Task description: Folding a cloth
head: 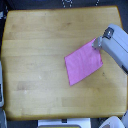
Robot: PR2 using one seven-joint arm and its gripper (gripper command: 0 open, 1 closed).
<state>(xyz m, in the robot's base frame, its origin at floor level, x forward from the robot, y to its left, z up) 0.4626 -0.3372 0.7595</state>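
Exterior view: the pink cloth (83, 62) was seen spread flat on the wooden table (35, 60), right of centre in the exterior view and turned diamond-wise. Its upper corner was met by the gripper (97, 43) of a grey arm (116, 46) reaching in from the exterior view's right. Whether the pincer was parted or pinched could not be told.

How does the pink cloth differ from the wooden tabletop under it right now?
The cloth is bright pink and plain; the tabletop is light wood with visible grain. The cloth is small, covering only a patch toward the exterior view's right, while the tabletop fills most of the frame. The cloth lies turned at an angle; the tabletop sits square to the view. Both are flat and four-sided.
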